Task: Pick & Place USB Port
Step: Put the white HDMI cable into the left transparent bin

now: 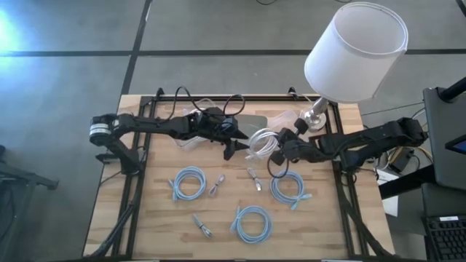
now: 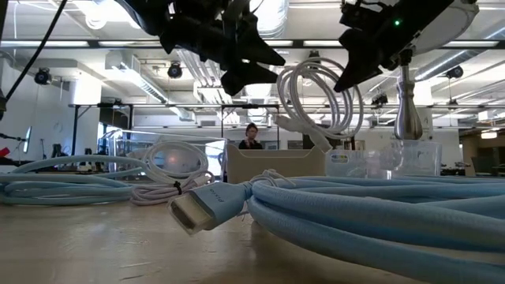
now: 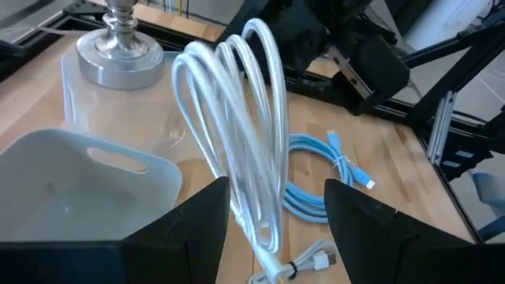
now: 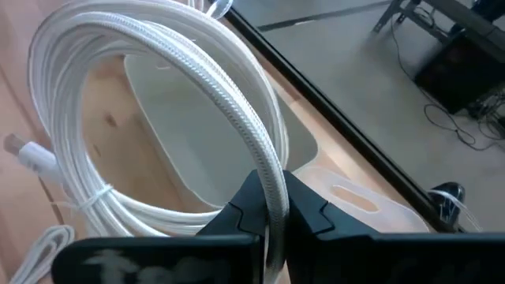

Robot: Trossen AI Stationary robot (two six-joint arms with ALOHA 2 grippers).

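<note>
The right tool (image 4: pixel 270 217) is clenched on a white coiled cable (image 4: pixel 158 71), holding it above the surface (image 1: pixel 218 233). The left tool (image 3: pixel 276 229), at its 9 o'clock, hangs released.

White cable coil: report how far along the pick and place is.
Picked, not yet placed: the white cable coil is off the table, hanging from the right gripper, which is shut on it. In hand: it hangs near the white bin, with the left gripper open beside it. Left: three blue cables and small connectors remain on the table.
</note>
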